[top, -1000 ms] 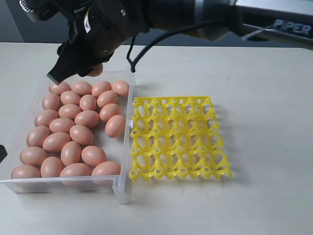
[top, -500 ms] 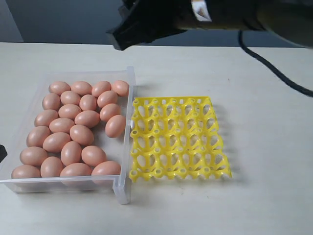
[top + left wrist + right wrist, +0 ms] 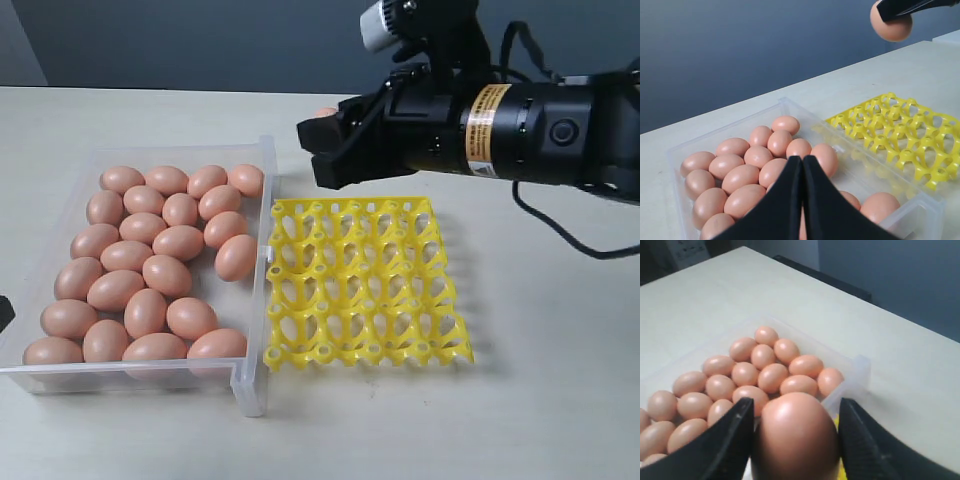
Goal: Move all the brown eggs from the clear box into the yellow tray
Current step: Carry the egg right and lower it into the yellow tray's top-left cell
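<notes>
Over on the left, the shallow transparent plastic box [image 3: 268,260] sits toward the table's [image 3: 540,400] left edge, packed with smooth pinkish-brown oval eggs [image 3: 160,270]. The left gripper [image 3: 802,162] hangs above them, black fingers pressed together on nothing. Just beside the box's right wall, the bright yellow openwork plastic egg tray [image 3: 360,280] has every cup empty. And here's the action: the right gripper [image 3: 330,150] hovers over the tray's far edge, near its far-left corner, fingers [image 3: 730,440] clamped on one brown egg [image 3: 795,435], up in the air. Its long axis seems to run along the fingers, gripped across the waist; which end is blunter, I can't tell. To do this well: choose a far cup, centre between the posts, tip the egg end-down, lower gently, and part the fingers only once it's seated
</notes>
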### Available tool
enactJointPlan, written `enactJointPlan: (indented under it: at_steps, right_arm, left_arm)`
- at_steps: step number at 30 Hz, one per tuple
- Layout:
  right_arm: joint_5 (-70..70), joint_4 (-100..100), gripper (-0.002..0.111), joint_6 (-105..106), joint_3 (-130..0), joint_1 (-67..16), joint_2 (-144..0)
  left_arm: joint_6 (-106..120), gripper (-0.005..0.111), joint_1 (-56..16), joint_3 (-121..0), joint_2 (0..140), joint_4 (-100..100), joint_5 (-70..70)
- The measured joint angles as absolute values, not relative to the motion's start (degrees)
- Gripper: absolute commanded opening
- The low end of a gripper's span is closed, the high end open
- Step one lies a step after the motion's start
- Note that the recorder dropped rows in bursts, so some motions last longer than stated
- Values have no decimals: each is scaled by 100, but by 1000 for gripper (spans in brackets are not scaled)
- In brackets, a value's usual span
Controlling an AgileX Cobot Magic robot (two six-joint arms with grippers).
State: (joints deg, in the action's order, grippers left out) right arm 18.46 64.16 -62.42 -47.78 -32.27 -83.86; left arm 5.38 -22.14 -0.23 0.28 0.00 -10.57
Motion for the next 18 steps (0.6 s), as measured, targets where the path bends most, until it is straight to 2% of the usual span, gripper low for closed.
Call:
enactJointPlan:
  at_steps: [9, 18]
  right_arm:
    - [4611, 4112, -1, -3996, -4778, -2675, -10196]
    - [5071, 3353, -1, -3372, -5332, -2662, -11498]
  left_arm:
    - [538, 0, -2214, -23, 28, 0, -1057]
    - [538, 0, -2214, -23, 28, 0, -1057]
